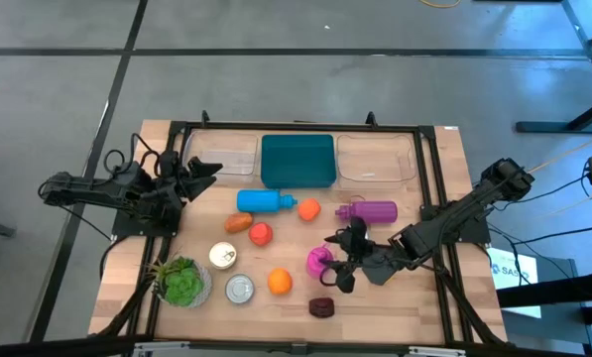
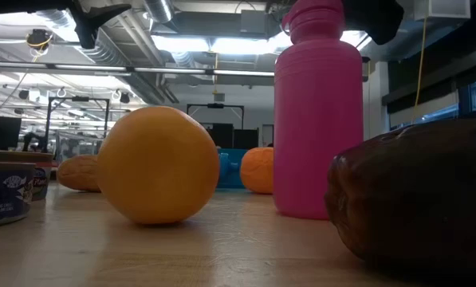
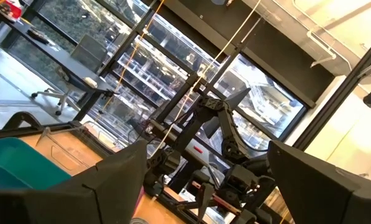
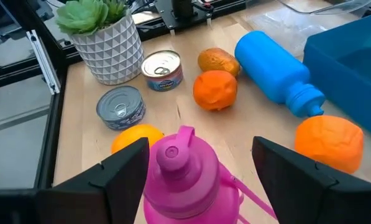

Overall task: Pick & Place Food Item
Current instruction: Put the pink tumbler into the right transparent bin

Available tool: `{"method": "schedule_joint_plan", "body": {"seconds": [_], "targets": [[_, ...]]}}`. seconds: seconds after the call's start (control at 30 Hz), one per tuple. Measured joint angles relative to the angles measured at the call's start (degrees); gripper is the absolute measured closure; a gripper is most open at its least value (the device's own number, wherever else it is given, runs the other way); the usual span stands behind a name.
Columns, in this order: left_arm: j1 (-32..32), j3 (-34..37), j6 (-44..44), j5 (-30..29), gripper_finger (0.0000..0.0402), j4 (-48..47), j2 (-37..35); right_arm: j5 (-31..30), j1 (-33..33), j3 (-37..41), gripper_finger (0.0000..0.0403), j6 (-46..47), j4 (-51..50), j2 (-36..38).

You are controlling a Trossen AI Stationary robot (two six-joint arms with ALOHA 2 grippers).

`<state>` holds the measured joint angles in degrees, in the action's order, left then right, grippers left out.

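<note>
My right gripper (image 1: 335,263) is open at the table's near right. Its fingers stand on either side of the upright pink bottle (image 4: 185,177), at cap height, and I see no touch. Food lies around: an orange (image 1: 279,282) by the bottle, a dark maroon piece (image 1: 321,307) near the front edge, a red-orange fruit (image 1: 261,234), another orange fruit (image 1: 308,208) and a brown piece (image 1: 238,222). In the low view the pink bottle (image 2: 317,119) stands between the orange (image 2: 158,166) and the maroon piece (image 2: 417,199). My left gripper (image 1: 204,174) is open, held above the table's far left.
A teal bin (image 1: 297,161) sits at the far edge between two clear containers (image 1: 221,157) (image 1: 375,159). A blue bottle (image 1: 266,201) and a purple bottle (image 1: 370,210) lie on their sides mid-table. Two cans (image 1: 223,256) (image 1: 239,289) and a potted plant (image 1: 181,283) stand near left.
</note>
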<state>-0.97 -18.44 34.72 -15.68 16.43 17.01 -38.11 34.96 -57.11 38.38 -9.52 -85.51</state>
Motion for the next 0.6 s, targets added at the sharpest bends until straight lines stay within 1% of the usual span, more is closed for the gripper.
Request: {"method": "schedule_joint_plan", "body": {"seconds": [0.17,0.27,0.43,0.6], "targets": [[-0.01,0.01,0.0,0.0,0.0075,0.0,0.01,0.82,0.09,-0.01,0.012,0.44,0.83,-1.69],[0.0,0.02,0.0,-0.02,0.0075,0.0,-0.01,1.46,0.09,-0.08,0.012,2.24,1.99,-2.55],[-0.01,0.01,0.01,-0.02,0.0075,0.02,0.0,0.07,0.09,-0.08,0.012,1.98,1.98,-2.65],[-0.01,0.0,0.02,-0.02,0.0075,0.0,-0.01,-0.05,0.09,-0.08,0.012,1.89,1.9,-2.67]]}}
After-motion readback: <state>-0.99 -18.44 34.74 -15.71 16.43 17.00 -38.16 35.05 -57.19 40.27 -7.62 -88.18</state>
